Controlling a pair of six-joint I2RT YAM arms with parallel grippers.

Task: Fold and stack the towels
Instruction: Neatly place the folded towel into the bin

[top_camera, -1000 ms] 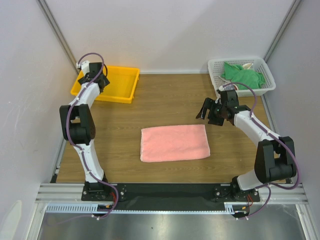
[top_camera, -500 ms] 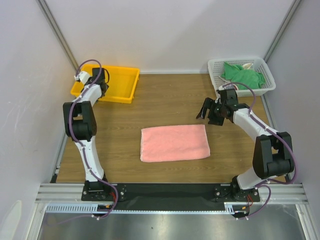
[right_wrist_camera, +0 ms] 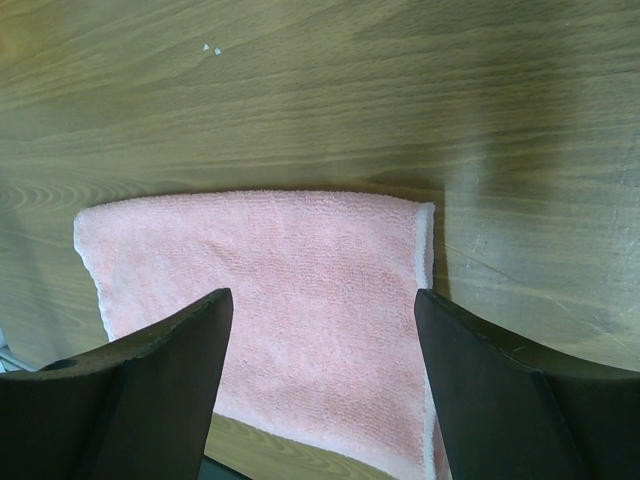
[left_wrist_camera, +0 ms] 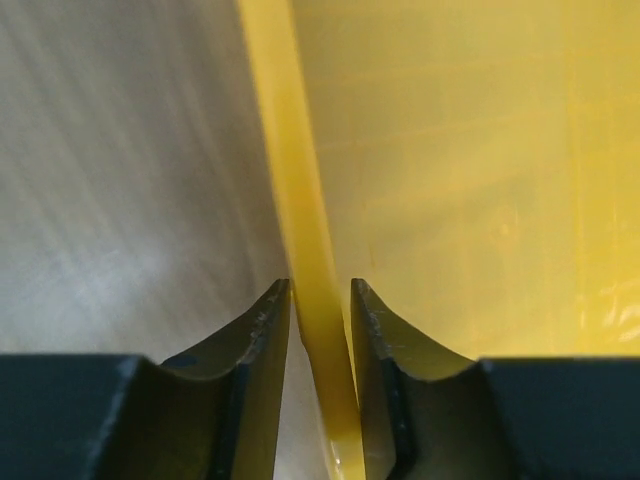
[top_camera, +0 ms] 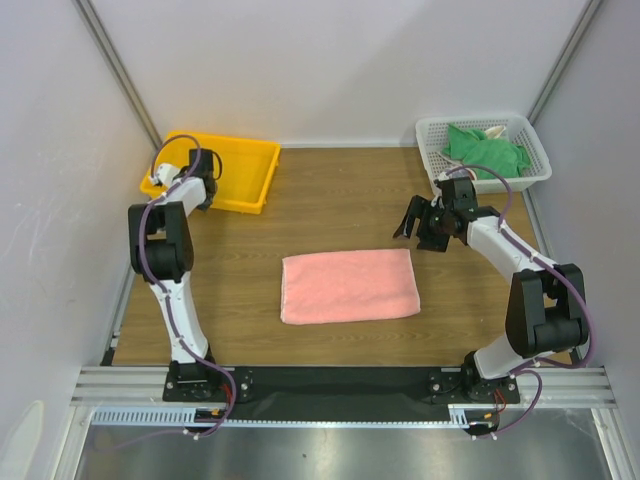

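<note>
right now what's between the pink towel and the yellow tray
Nothing but bare wooden table, as the top view shows: the pink towel and the yellow tray have no object between them.

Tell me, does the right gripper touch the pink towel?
Apart. The right wrist view shows the pink towel lying flat, far beneath the open right gripper.

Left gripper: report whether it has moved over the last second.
Yes. The left gripper has come toward the wooden table's near edge, from above the yellow plastic tray's front-left part down to its rim, which its fingers now flank.
</note>
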